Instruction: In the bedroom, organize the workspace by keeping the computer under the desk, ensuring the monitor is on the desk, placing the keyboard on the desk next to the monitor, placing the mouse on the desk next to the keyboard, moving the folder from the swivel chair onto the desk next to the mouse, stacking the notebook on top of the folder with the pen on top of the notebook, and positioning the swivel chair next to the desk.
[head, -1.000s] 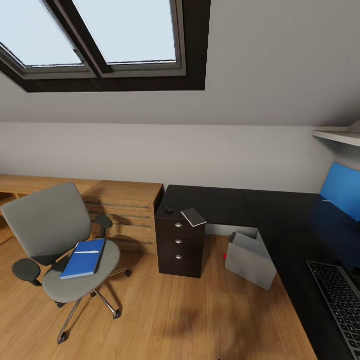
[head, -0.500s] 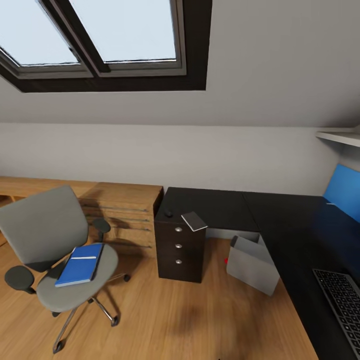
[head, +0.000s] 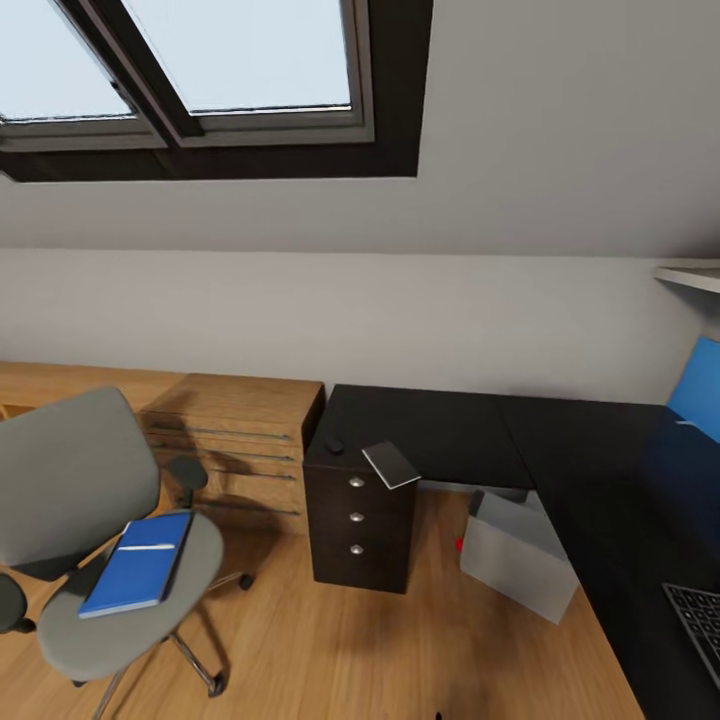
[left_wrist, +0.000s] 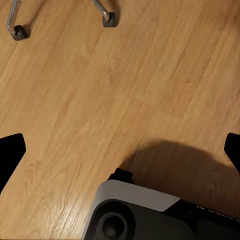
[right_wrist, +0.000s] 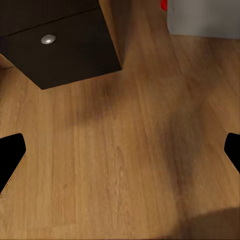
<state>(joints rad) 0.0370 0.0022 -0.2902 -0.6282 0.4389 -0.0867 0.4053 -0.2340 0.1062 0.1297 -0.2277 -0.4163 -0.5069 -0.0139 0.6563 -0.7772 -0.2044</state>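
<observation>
Both claws hang over bare wooden floor with their fingers set wide apart and nothing between them: the left claw (left_wrist: 120, 150) looks down near the chair's castors (left_wrist: 110, 19), the right claw (right_wrist: 120, 150) near the foot of the drawer unit (right_wrist: 60, 47) — a carrying posture, by my reading, for a robot on its way. From the head view the swivel chair (head: 70, 480) sits at about eight o'clock, well apart from the counter (head: 440, 430), with the blue folder (head: 135, 565) flat on its seat and the pen (head: 148, 547) lying across it. The notebook (head: 390, 464) overhangs the counter's corner above the drawers, the mouse (head: 336, 446) just beside it. The computer (head: 520, 555) stands on the floor at four o'clock, partly under the counter; the keyboard (head: 700, 620) peeks in at the right edge.
</observation>
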